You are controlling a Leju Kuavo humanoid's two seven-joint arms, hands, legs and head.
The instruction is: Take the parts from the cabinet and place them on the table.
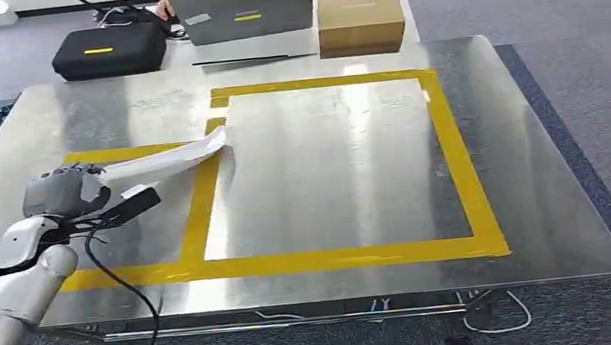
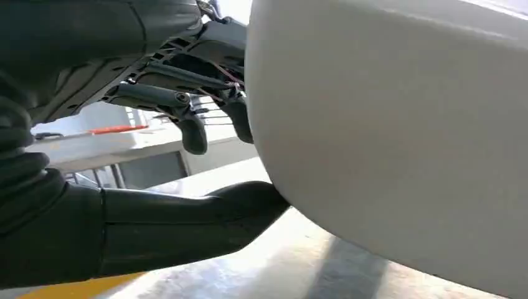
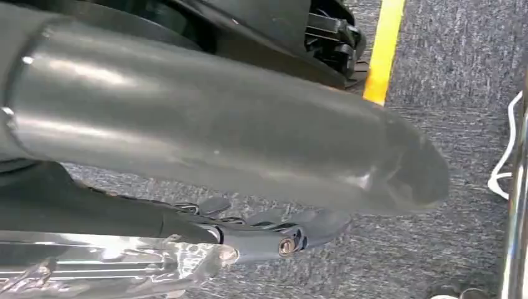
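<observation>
One white part (image 1: 169,160), long and curved, sits gripped in the left hand (image 1: 70,191) and juts out from it across the yellow tape (image 1: 456,155) over the steel table (image 1: 548,197). From the left wrist, thumb and fingers (image 2: 193,134) clamp around its pale body. The right hand (image 3: 261,230) hangs over grey carpet (image 3: 448,81), fingers extended, holding nothing.
</observation>
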